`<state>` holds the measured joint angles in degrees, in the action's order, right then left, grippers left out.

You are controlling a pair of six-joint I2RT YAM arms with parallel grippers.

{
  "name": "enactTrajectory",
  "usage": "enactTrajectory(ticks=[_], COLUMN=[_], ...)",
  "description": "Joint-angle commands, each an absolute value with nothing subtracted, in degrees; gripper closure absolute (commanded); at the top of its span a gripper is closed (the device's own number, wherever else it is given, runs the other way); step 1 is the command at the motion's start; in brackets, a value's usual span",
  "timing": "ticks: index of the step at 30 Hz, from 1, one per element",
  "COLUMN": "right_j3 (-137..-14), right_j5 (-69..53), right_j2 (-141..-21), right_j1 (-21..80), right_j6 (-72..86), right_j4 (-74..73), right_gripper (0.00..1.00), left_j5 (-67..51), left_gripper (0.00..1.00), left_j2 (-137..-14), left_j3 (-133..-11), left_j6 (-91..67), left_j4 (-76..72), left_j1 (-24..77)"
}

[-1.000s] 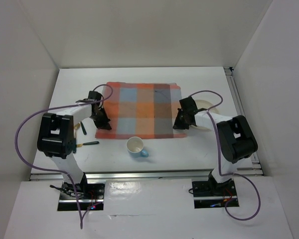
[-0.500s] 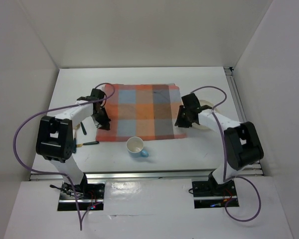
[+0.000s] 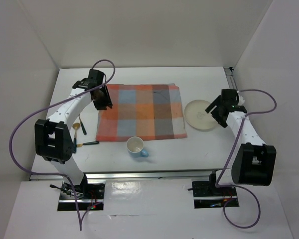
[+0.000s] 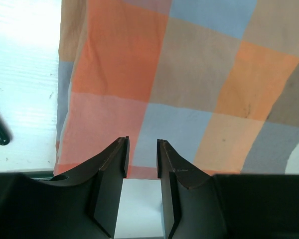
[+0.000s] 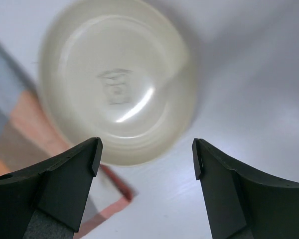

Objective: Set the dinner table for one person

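Note:
The dinner table [image 3: 199,79] is a white top that carries an orange, grey and blue checked mat [image 3: 139,110], lying flat. My left gripper [image 3: 103,103] hangs over the mat's left edge near its far corner. In the left wrist view that gripper [image 4: 141,154] is open by a narrow gap, with only mat [image 4: 189,89] and bare table below it. A cream plate [image 3: 199,115] lies right of the mat. My right gripper [image 3: 217,111] hovers at the plate's right rim. Seen from the right wrist, it [image 5: 145,157] stands wide open above the plate [image 5: 114,84], holding nothing.
A white cup with a blue handle [image 3: 136,146] stands in front of the mat. Left of the mat lie a gold spoon [image 3: 76,127], a dark-handled utensil [image 3: 82,128] and a green-handled one [image 3: 88,144]. An aluminium rail [image 3: 239,104] borders the table's right side.
Both grippers were shut at the mat's near side edges; both have opened and let go. The left moved toward the far left corner, the right swung right to the plate's right rim.

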<state>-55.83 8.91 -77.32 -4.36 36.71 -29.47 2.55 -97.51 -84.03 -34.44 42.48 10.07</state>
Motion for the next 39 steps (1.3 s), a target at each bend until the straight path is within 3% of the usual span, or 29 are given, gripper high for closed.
enactTrajectory(ticks=[1, 4, 14, 17, 20, 21, 22, 29, 34, 39], right_j3=[-52.57, -49.93, -43.34, -42.63, -41.92, -42.79, -43.41, -51.93, -64.13, -72.67], right_j5=[5.82, 2.56, -1.05, -2.10, -0.28, 0.61, 1.57, 1.24, -1.75, -4.04], right_j2=[-78.31, -78.84, -86.21, -86.84, -86.84, -85.79, -85.17, -74.90, -79.00, -91.10], right_j1=[-8.51, -10.54, -11.95, -11.95, -11.95, -11.95, -11.95, -9.50, 2.15, 13.25], right_j6=[39.64, 39.64, 40.87, 41.57, 41.57, 41.57, 41.57, 36.93, 35.16, 35.68], right_j4=[-32.00, -28.40, -17.94, -15.04, -14.50, -15.37, -17.21, -18.81, -21.27, -21.27], right_gripper=[0.15, 0.15, 0.29, 0.43, 0.69, 0.80, 1.00, 1.00, 1.00, 1.00], left_j5=[2.99, 2.99, 2.99, 1.94, 2.55, 3.33, 4.04, 8.25, 9.66, 10.20], left_gripper=[0.54, 0.53, 0.53, 0.53, 0.53, 0.53, 0.53, 0.59, 0.61, 0.47], left_j2=[-98.35, -96.86, -93.79, -93.16, -92.64, -92.64, -92.64, -93.78, -91.67, -87.55], left_j3=[-85.08, -83.68, -82.44, -81.83, -81.30, -81.30, -81.91, -86.65, -88.94, -90.00], left_j6=[-32.70, -32.17, -31.64, -31.64, -31.64, -31.64, -31.64, -33.57, -34.62, -34.63], left_j4=[45.53, 45.53, 45.53, 45.53, 45.00, 45.70, 45.70, 49.13, 50.19, 51.42], left_j1=[10.46, 10.46, 10.46, 10.46, 10.46, 10.46, 10.46, 9.14, 7.21, 6.15])
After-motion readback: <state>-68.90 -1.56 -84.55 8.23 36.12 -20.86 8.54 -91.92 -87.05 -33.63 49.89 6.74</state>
